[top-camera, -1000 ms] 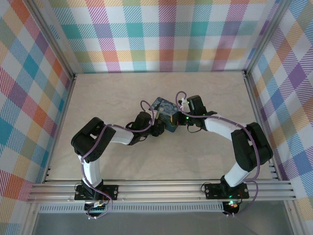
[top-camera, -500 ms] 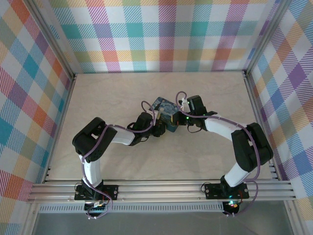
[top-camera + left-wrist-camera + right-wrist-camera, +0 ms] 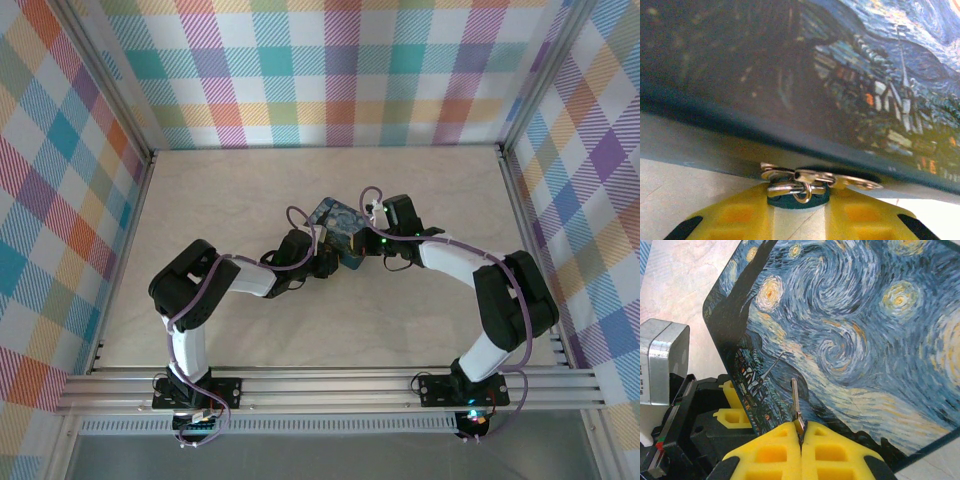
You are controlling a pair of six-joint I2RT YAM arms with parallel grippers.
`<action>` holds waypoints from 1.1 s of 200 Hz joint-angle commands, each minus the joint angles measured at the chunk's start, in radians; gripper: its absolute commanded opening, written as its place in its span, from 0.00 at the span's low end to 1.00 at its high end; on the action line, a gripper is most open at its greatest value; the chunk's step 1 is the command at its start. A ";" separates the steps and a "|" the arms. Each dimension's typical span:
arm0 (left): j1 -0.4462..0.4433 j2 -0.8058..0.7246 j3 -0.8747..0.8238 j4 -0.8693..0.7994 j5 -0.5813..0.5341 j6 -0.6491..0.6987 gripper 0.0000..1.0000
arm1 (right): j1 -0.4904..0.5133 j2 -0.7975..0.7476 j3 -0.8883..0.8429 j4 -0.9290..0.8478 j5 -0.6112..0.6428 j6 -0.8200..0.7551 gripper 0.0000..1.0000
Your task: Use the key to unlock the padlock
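Note:
The padlock (image 3: pixel 798 196), a tiny blue body with a silvery shackle and hasp rings, hangs at the lower edge of the starry-night tin (image 3: pixel 850 95). My left gripper (image 3: pixel 799 210) has its yellow fingers (image 3: pixel 740 215) narrowly apart on either side of the blue body. Whether they press on it is unclear. My right gripper (image 3: pixel 801 429) is shut on the key (image 3: pixel 795 400), whose silvery blade points up over the tin's painted lid (image 3: pixel 855 325). From above, both grippers meet at the tin (image 3: pixel 335 217), the left gripper (image 3: pixel 328 262) in front of it and the right gripper (image 3: pixel 362 243) at its right.
The tin sits mid-table on the pale tabletop (image 3: pixel 250 190). Plaid walls close off the back and both sides. The left arm's fingers (image 3: pixel 732 412) and grey camera housing (image 3: pixel 662 360) lie just left of the tin in the right wrist view.
The left arm has edged slightly right toward the tin. The right arm and the tin have stayed put.

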 commanded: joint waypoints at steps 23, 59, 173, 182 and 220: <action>-0.017 -0.006 0.013 0.041 0.023 -0.038 0.22 | 0.005 -0.008 0.022 -0.114 0.011 -0.076 0.00; -0.018 -0.040 0.005 0.031 0.049 -0.081 0.22 | 0.005 -0.071 0.051 -0.126 0.032 -0.113 0.00; -0.034 -0.197 0.046 -0.213 0.128 -0.238 0.22 | 0.123 -0.443 -0.219 -0.084 0.141 -0.210 0.00; -0.034 -0.208 0.046 -0.223 0.132 -0.245 0.22 | 0.144 -0.455 -0.244 -0.070 0.151 -0.207 0.00; -0.039 -0.236 0.065 -0.290 0.144 -0.279 0.18 | 0.222 -0.468 -0.338 0.000 0.198 -0.209 0.00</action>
